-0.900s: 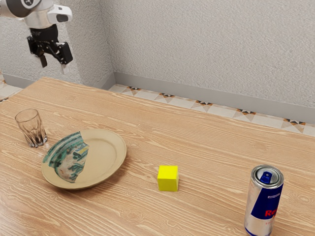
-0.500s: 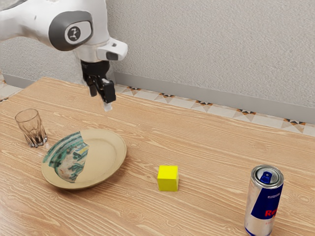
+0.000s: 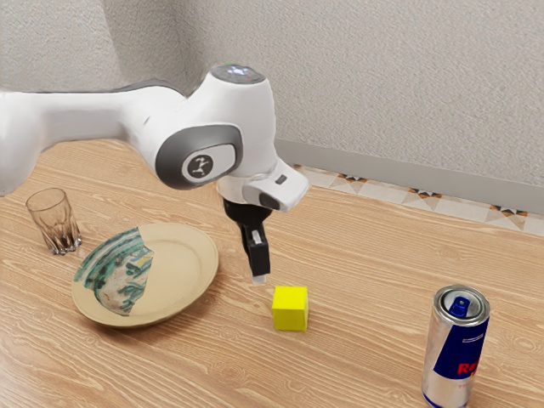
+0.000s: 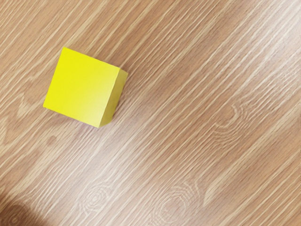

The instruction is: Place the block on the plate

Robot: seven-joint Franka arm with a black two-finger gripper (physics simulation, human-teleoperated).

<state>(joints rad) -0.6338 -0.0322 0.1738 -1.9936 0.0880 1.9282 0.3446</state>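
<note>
Fingers (image 3: 258,257): cannot tell whether parted or clenched. Best to centre over the block (image 3: 290,308), square to opposite faces, before lowering.

The wood-grained table (image 3: 365,263) carries a glass (image 3: 54,223) beside a plate (image 3: 183,268) (partly patterned), a yellow block (image 3: 290,309) and an upright can (image 3: 453,361).

My rounded white arm wears dark grey patches, a small marking and a black claw (image 3: 259,279).
</note>
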